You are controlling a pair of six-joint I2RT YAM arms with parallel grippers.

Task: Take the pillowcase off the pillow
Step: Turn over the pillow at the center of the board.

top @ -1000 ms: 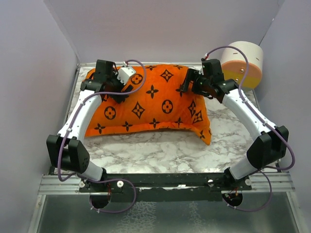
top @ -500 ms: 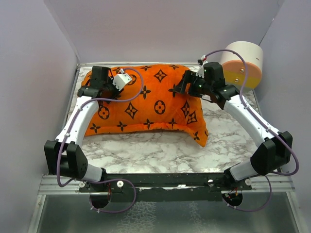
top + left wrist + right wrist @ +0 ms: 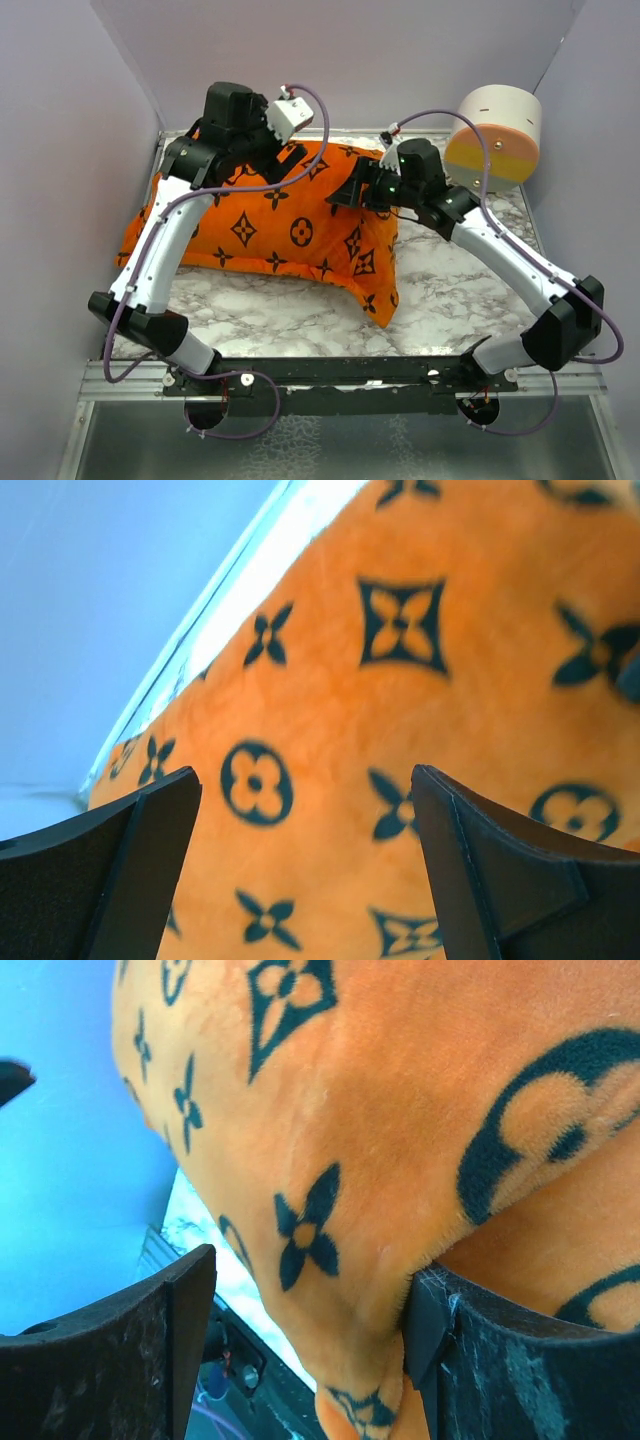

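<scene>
Pillowcase (image 3: 270, 225): orange, black-patterned, on marble surface (image 3: 300, 310); left fingers (image 3: 130, 880) spread wide above it; right fingers (image 3: 470, 1360) pressing its fold.

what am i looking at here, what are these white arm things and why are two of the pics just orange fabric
The white things are two robot arms bolted to the near edge of a marble-patterned table, seen from a camera above and behind them. Each ends in a two-finger gripper. The other two pictures come from small cameras on the wrists, so they show fabric up close between dark fingers.

On the table lies a pillow in an orange pillowcase with dark flower marks. A white, orange and yellow cylinder sits at the far right.

The left gripper is open above the fabric, holding nothing. The right gripper has a fold of pillowcase between its fingers, not clearly pinched.
</scene>
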